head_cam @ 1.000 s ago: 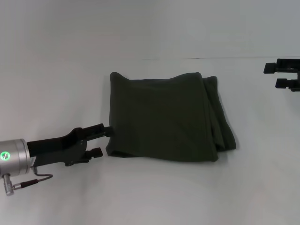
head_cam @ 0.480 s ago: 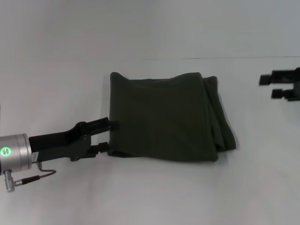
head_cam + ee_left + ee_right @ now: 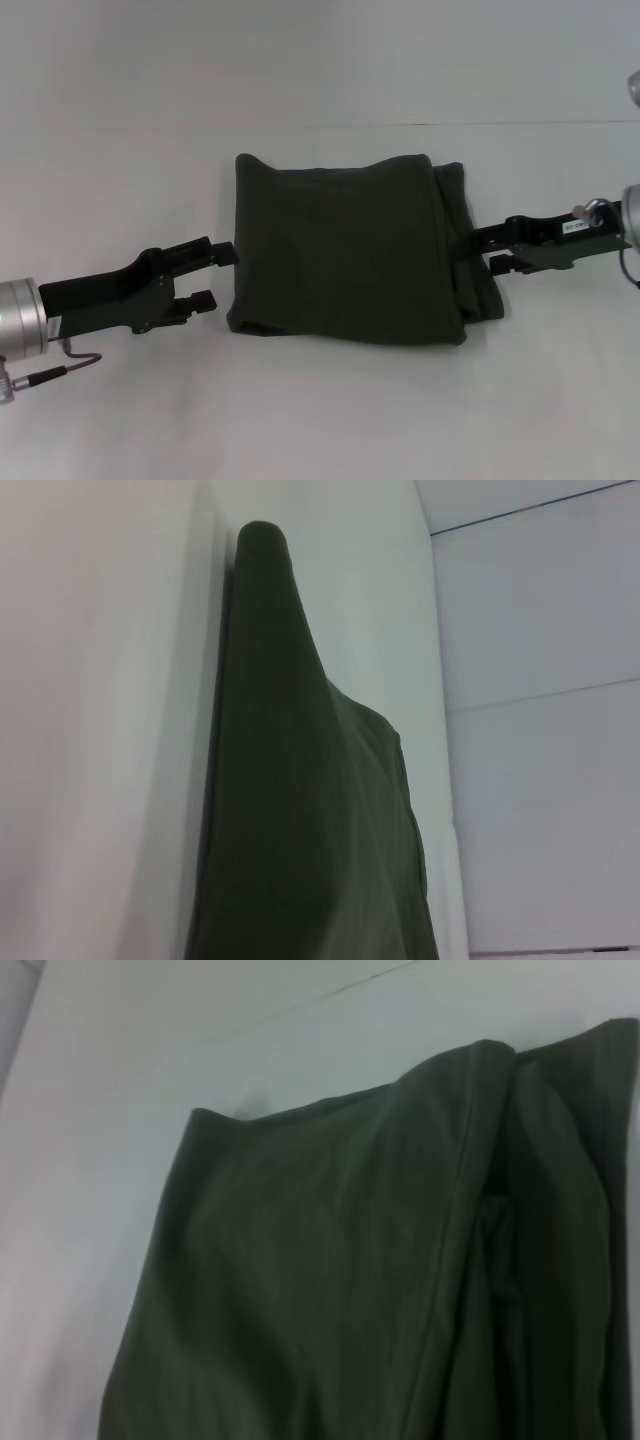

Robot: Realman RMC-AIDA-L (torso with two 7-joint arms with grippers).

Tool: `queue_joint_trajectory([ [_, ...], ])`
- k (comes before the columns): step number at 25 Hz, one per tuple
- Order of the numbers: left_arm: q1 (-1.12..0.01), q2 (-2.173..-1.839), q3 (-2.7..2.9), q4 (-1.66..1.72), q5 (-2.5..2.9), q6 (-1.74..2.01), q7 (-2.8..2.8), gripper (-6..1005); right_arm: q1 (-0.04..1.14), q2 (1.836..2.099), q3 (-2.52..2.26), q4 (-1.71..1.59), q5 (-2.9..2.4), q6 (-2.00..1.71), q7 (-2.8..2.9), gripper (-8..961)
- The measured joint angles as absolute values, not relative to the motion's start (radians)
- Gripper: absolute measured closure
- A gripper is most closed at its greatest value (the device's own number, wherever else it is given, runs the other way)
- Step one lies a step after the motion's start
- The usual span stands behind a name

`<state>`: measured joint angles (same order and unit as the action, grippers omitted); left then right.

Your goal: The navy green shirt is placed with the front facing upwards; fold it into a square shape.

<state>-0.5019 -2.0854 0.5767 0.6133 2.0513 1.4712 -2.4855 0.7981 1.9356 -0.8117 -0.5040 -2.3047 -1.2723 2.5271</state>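
Note:
The navy green shirt (image 3: 350, 250) lies folded into a rough square in the middle of the white table, with bunched layers along its right edge. Its lettering and collar are hidden. My left gripper (image 3: 216, 277) is open and empty, low at the shirt's left edge near the front left corner, just apart from the cloth. My right gripper (image 3: 488, 250) is open at the shirt's right edge, its fingertips against the bunched folds. The shirt also shows in the left wrist view (image 3: 300, 810) and the right wrist view (image 3: 350, 1260).
The white table (image 3: 320, 420) extends on all sides of the shirt. A thin seam line (image 3: 450, 124) runs across the far right of the surface behind the shirt.
My right gripper has come in from the far right to the shirt's right edge. My left gripper reached the shirt's left edge, then drew back a little to the left.

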Motion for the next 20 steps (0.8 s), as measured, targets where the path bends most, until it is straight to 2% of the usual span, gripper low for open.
queue_joint_trajectory([
  [5, -0.502, -2.086, 0.576, 0.615, 2.05, 1.462, -2.483, 68, 0.798, 1.97, -0.809, -0.502, -2.308, -1.208, 2.528, 149],
  [14, -0.505, -2.085, 0.551, 0.615, 2.048, 1.456, -2.464, 69, 0.804, 2.006, -0.814, -0.463, -2.31, -1.09, 2.521, 150],
  [20, -0.509, -2.084, 0.549, 0.615, 2.048, 1.439, -2.462, 69, 0.817, 2.016, -0.815, -0.463, -2.308, -1.054, 2.518, 150],
])
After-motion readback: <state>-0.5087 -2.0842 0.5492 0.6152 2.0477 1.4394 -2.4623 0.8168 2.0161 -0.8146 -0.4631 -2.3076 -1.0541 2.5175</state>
